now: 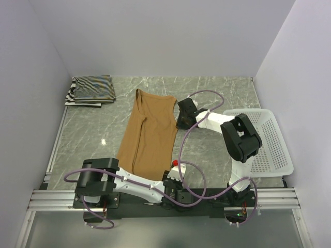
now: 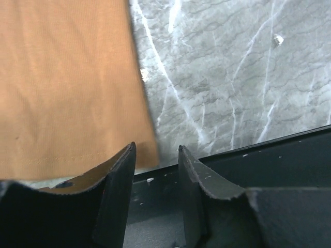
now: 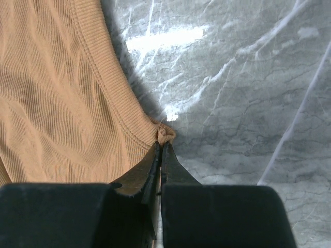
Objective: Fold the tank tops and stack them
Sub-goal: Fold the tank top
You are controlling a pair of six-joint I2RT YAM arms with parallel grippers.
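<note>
The tan top (image 1: 147,132) lies flat at the centre of the worktop (image 1: 207,93), neckline towards 12 o'clock, hem towards 6. The right end effector (image 3: 161,147) is pinched tight on a small nub of its ribbed armhole edge, at the top's 2 o'clock side. The left end effector (image 2: 155,150) hovers at the hem corner near 5 o'clock, jaws partly apart with the corner in the gap between the fingertips.

The step looks like a lengthwise fold. To do it well, the left should grip that corner before anything lifts. Both arms then carry the edge towards 9 o'clock together, keeping it taut.

The two striped tops (image 1: 92,89) lie folded, one on the other, at 10 o'clock. The basket (image 1: 269,144) at 3 o'clock shows only its own lattice.
</note>
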